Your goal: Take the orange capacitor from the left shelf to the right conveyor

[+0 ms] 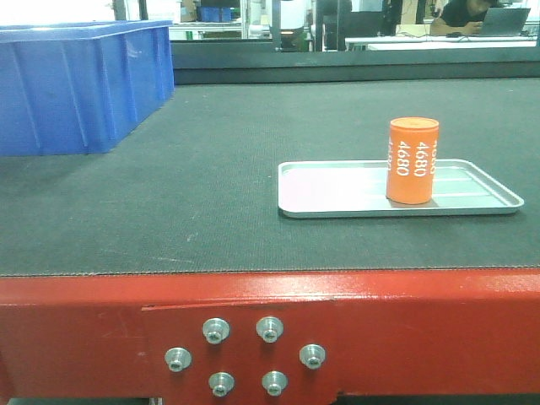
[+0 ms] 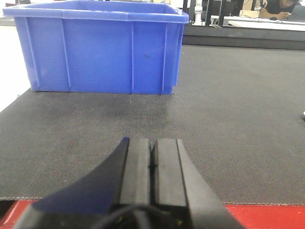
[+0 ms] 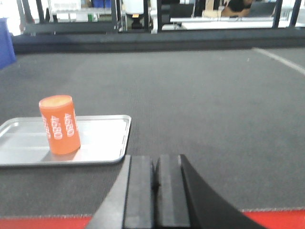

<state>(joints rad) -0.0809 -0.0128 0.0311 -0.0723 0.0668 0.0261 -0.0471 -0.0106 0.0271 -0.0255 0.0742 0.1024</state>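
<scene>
- Nearest, the red frame edge (image 1: 270, 329) with its six bolts (image 1: 245, 354) is seen fronting the right conveyor (image 1: 194, 194).
- Left gripper (image 2: 152, 164) and right gripper (image 3: 156, 176) are held low over the belt's near edge, jaws pressed together, nothing pinched (likely parked).
- The orange capacitor (image 1: 413, 160) is stood upright in the silver tray (image 1: 337, 190) on the belt; delivery is judged done.
- Farther left, a blue bin (image 1: 76, 84) is set.
</scene>
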